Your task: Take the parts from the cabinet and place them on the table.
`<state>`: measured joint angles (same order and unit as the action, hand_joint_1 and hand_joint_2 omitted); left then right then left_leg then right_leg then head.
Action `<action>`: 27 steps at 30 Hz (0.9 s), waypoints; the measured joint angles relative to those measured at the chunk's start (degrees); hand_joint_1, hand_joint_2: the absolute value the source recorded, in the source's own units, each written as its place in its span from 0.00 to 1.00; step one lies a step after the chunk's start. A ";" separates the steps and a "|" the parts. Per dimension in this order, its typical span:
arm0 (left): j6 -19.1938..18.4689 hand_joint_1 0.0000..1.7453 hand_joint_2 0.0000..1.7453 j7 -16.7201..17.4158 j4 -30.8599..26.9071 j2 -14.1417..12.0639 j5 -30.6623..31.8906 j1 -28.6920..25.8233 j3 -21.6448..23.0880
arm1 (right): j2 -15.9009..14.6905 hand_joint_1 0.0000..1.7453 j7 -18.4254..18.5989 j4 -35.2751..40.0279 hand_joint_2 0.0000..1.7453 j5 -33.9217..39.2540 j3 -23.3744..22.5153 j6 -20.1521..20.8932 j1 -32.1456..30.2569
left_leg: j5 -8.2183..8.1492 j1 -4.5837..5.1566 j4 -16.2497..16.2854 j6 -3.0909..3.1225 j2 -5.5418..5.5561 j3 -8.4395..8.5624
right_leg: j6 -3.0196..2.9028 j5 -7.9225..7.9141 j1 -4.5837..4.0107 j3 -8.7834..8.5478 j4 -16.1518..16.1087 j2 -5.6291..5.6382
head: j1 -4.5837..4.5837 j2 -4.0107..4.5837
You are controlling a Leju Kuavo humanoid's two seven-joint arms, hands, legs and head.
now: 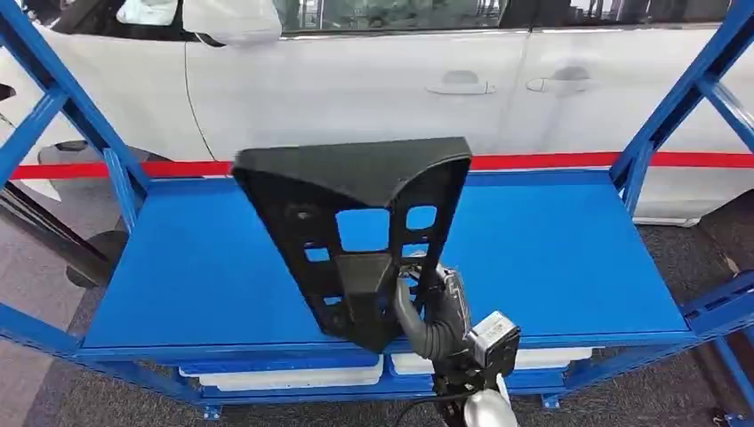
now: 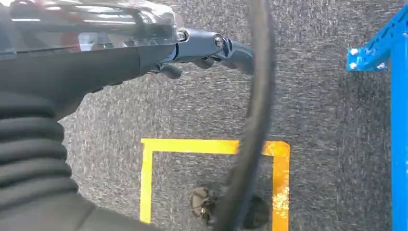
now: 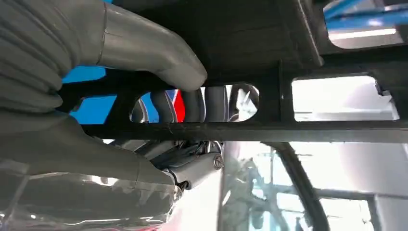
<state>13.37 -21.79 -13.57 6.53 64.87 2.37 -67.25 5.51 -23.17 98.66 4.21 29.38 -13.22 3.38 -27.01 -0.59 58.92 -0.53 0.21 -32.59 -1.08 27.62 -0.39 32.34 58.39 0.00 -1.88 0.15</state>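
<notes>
Blue steel makes up the cabinet: slanted uprights at either side, one flat painted shelf across the middle, and a lower level where two pale, shallow trays sit side by side. One part is up off that shelf, a single black plastic panel, matte and slightly grainy, broad along its top edge and tapering to a narrow foot, pierced by several square and oblong cut-outs through which the blue shows. It is held upright above the front half of the shelf, roughly at its centre. The right hand grips it near the narrow lower end; in the right wrist view the thick grey thumb presses one face of a black rib while the dark fingers curl behind it, seen through a slot, so they are clamped on the part. The left hand hangs over grey speckled carpet, grey ribbed cover and dark fingers wide open with nothing between them, beside one yellow taped square outline on the floor. Behind the cabinet runs one red band, and beyond it stands one white car, its glossy side showing two door handles.
</notes>
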 joint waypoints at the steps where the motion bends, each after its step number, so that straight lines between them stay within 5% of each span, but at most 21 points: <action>1: 0.11 0.00 1.00 0.04 0.00 0.07 0.15 0.02 -0.15 | 0.00 1.00 -0.18 -0.02 1.00 0.43 -0.20 0.09 -0.36 | 0.20 -0.06 0.10 0.47 0.13 -0.17 | 0.21 -0.05 0.05 0.13 0.00 0.00 | 0.02 0.00; 5: 0.18 0.00 1.00 0.13 0.00 0.44 0.72 -0.10 -0.37 | 0.02 1.00 -0.68 0.15 1.00 1.17 -0.96 0.17 -1.17 | 0.79 -0.43 -0.85 1.79 0.07 0.30 | 0.97 0.44 0.35 -0.15 0.13 0.14 | 0.02 0.00; 8: 0.27 0.00 1.00 0.13 -0.04 0.44 0.81 -0.04 -0.72 | 0.00 1.00 -0.81 0.20 1.00 1.34 -1.60 0.15 -1.85 | 1.07 -0.49 -1.23 2.24 -0.07 0.21 | 2.12 7.16 0.80 5.87 12.70 0.07 | 0.02 0.00; 9: 0.27 0.00 1.00 0.13 -0.07 0.46 0.83 -0.07 -0.83 | 0.00 1.00 -0.83 0.20 1.00 1.36 -1.69 0.15 -2.04 | 1.06 -0.47 -1.22 2.24 -0.13 0.21 | 2.34 8.28 0.90 7.67 16.28 0.05 | 0.04 0.00; 11: 0.27 0.00 1.00 0.13 -0.07 0.46 0.87 -0.06 -1.03 | 0.00 1.00 -0.85 0.20 1.00 1.39 -1.84 0.15 -2.35 | 1.03 -0.47 -1.21 2.23 -0.04 0.33 | 2.42 6.53 0.99 7.93 16.20 0.05 | 0.02 0.00; 14: 0.27 0.00 1.00 0.13 -0.07 0.66 0.90 -0.03 -1.11 | 0.00 1.00 -0.85 0.24 1.00 1.39 -1.97 0.15 -2.32 | 0.87 -0.42 -1.23 1.98 0.21 0.84 | 1.41 -0.75 0.89 0.67 1.75 0.06 | 0.04 0.00; 15: 0.27 0.00 1.00 0.13 -0.07 0.81 0.90 -0.01 -1.11 | 0.00 1.00 -0.85 0.24 1.00 1.39 -1.99 0.17 -2.29 | 0.73 -0.12 -1.10 1.69 0.26 0.80 | 1.04 -0.21 0.38 -0.39 -0.83 0.04 | 0.02 0.00; 19: 0.16 0.00 1.00 0.11 -0.07 0.83 1.03 -0.10 -1.16 | 0.00 1.00 -0.88 0.37 1.00 1.39 -2.04 -0.02 -2.37 | 1.12 -0.23 -1.35 0.23 0.25 0.94 | 0.28 -0.96 0.24 -0.21 -0.90 0.04 | 0.02 0.00; 20: 0.11 0.00 1.00 0.06 -0.07 0.77 1.11 -0.04 -1.18 | 0.09 1.00 -0.88 0.39 1.00 1.39 -2.04 -0.02 -2.40 | 0.07 -0.25 -0.33 0.03 0.26 0.68 | -0.07 -1.56 1.06 -0.39 -1.76 -0.19 | 0.02 0.00; 21: 0.07 0.00 1.00 -0.02 -0.07 0.81 1.18 -0.06 -1.18 | 0.09 1.00 -0.85 0.39 1.00 1.39 -2.06 -0.04 -2.49 | -1.72 -0.07 1.43 -0.19 0.09 0.01 | -0.42 -1.75 0.94 -0.42 -1.96 -0.27 | 0.00 0.00; 23: -0.08 0.00 1.00 0.00 -0.07 0.92 1.33 -0.11 -1.18 | 0.15 1.00 -0.88 0.39 1.00 1.39 -2.15 -0.09 -2.69 | -6.64 -0.22 8.95 -0.41 0.11 -2.77 | -0.74 -1.94 0.83 0.02 -1.86 -0.40 | 0.00 0.00; 25: -0.15 0.00 1.00 0.06 -0.07 0.90 1.53 -0.21 -1.18 | 0.15 1.00 -1.27 0.39 1.00 1.41 -2.23 -0.04 -2.99 | -9.72 -0.23 16.21 -0.72 0.10 -5.24 | -0.81 -2.06 0.67 0.61 -1.46 -0.54 | 0.02 0.00; 27: -0.30 0.00 1.00 0.22 -0.07 0.90 1.66 -0.28 -1.18 | 0.15 1.00 -1.42 0.39 1.00 1.54 -2.45 0.20 -3.07 | -7.40 -0.31 13.58 -0.88 0.09 -3.17 | -0.76 -2.09 0.71 1.11 -0.84 -0.54 | 0.02 0.00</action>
<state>13.07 -21.57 -13.64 7.43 66.53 2.09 -68.43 5.66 -24.59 99.06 5.75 26.93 -13.03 0.31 -34.41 -0.90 72.50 -1.41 0.30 -35.76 -1.84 25.52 0.32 33.44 57.55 -0.54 -1.86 0.15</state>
